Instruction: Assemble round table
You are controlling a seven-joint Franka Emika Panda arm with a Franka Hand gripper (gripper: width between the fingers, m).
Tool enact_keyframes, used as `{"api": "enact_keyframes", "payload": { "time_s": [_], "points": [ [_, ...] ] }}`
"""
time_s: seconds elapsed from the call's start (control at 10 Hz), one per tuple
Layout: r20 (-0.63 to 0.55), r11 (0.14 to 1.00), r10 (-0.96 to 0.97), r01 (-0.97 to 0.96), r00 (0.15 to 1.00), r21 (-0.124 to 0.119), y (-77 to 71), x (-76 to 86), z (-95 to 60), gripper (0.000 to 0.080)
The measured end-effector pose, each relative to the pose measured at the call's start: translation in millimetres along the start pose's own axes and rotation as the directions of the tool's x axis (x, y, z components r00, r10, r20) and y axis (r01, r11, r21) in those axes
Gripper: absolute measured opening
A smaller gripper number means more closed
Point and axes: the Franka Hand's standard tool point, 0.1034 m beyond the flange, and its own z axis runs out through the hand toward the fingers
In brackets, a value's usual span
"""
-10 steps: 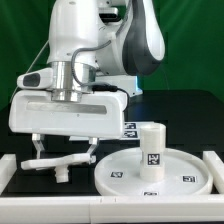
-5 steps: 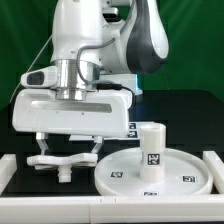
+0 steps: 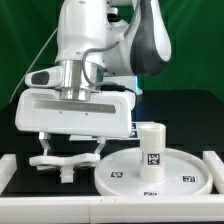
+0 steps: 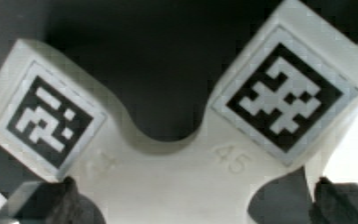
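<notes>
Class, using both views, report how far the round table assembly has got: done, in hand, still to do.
Done, apparently: the post stands upright on the disc. In hand: the open gripper straddles the cross piece lying beside the disc, not yet gripping. Left, likely: grasp the cross piece and fit it onto the post.

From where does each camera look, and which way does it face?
Exterior view: off the arm, looking across the parts; shows the round disc with the post upright on it, the cross piece, the arm and open gripper.
Wrist view: on the wrist, looking down between the fingertips at two tagged arms of the cross piece.
Shared: the cross piece and fingertips.
</notes>
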Motion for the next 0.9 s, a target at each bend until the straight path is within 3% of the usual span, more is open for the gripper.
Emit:
{"api": "enact_keyframes", "payload": {
  "time_s": [0.4,0.9],
  "points": [
    [-0.022,0.996,-0.086,0.085,0.996,-0.010,5.0,4.9,-0.4,0.0649],
    [-0.005,0.997,-0.079,0.079,0.997,-0.001,2.1,-2.8,8.1,0.0649]
  ]
}}
